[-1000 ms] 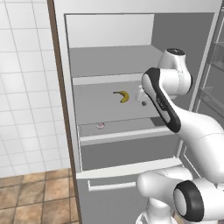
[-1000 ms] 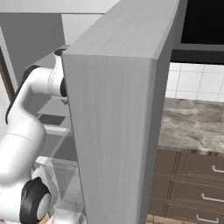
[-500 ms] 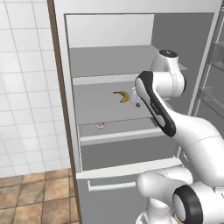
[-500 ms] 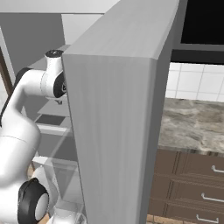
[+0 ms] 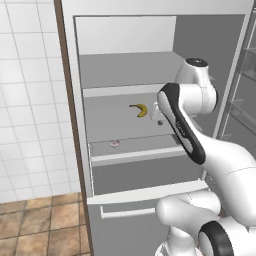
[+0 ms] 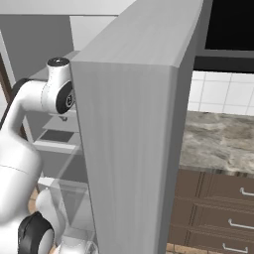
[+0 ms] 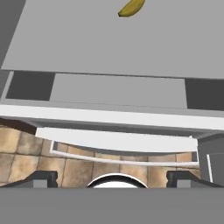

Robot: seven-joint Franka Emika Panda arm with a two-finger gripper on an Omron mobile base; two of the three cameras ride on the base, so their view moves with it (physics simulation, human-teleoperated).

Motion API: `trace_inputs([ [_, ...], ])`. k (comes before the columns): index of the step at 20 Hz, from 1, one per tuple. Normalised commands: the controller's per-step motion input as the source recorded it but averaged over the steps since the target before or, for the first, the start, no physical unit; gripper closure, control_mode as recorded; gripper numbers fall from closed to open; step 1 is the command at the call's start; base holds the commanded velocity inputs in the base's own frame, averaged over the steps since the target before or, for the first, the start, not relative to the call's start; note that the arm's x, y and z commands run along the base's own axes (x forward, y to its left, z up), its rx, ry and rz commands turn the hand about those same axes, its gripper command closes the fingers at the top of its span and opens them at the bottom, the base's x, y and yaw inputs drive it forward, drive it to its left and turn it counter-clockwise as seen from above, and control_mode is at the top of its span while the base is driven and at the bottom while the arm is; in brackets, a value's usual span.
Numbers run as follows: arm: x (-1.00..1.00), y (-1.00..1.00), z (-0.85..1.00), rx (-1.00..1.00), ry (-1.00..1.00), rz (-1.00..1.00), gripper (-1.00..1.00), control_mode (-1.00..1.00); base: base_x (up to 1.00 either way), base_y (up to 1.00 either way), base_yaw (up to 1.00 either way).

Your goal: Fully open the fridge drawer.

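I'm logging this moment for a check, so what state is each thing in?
fridge door: swung open.
fridge drawer: pulled partly out, white front strip forward of the shelf.
banana: lying on the shelf above the drawer.
tool: open, holding nothing, above the drawer.

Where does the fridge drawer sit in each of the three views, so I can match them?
Left base view: fridge drawer at centre, under the shelf, white strip along its top.
Right base view: probably the pale strip at far left, between arm and door; hard to tell.
Hand view: across the middle, white strip nearest.
Shared landmark: banana on the shelf above, in left base and hand views.
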Motion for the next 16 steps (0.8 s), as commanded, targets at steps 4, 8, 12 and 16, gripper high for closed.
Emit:
trace_inputs([
  [4, -0.29, 0.0, 0.0, 0.0, -0.01, 0.0, -1.0, -1.0, 0.0, 0.0, 0.0],
  [8, -0.1, 0.0, 0.0, 0.0, 0.0, 0.0, -1.0, -1.0, 0.0, 0.0, 0.0],
  [12, 0.0, 0.0, 0.0, 0.0, 0.0, 0.0, -1.0, -1.0, 0.0, 0.0, 0.0],
  [16, 0.0, 0.0, 0.0, 0.0, 0.0, 0.0, -1.0, -1.0, 0.0, 0.0, 0.0],
])
